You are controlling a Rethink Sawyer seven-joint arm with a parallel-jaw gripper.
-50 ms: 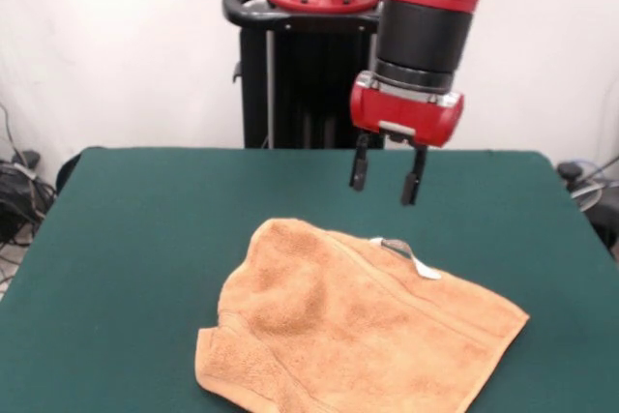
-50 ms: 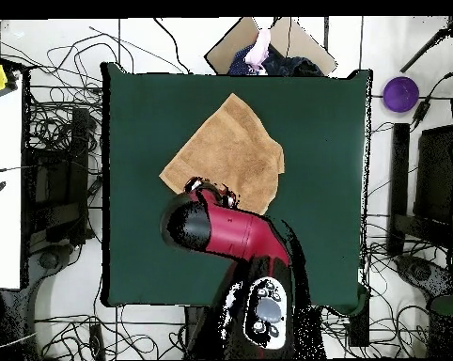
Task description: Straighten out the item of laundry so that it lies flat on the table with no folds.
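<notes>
1. My gripper [image 1: 387, 181] hangs above the table [image 1: 135, 239] with its two black fingers [image 1: 360, 173] spread apart and nothing between them. It is clear of the cloth, up at about 12 o'clock from the towel's middle in the front view.

2. The towel [image 1: 358, 336] lies on the green top, centred left to right and on the side away from my base. In the overhead view it sits turned like a diamond, its near edge partly hidden under my arm.

3. It is not flat: at roughly 8 o'clock in the front view a corner looks doubled over, and the edge toward 10 o'clock is rounded and bunched.

4. I judge the terry light, limp and fairly grippy. It should drape instead of holding any shape, and drag on the felt rather than slide freely.

5. A pinch on a single layer at the folded corner looks best. The white tag [image 1: 411, 256] at 1 o'clock marks an edge, but is too flimsy to pull by.

6. Risk: catching both layers and dragging the whole towel along.
</notes>
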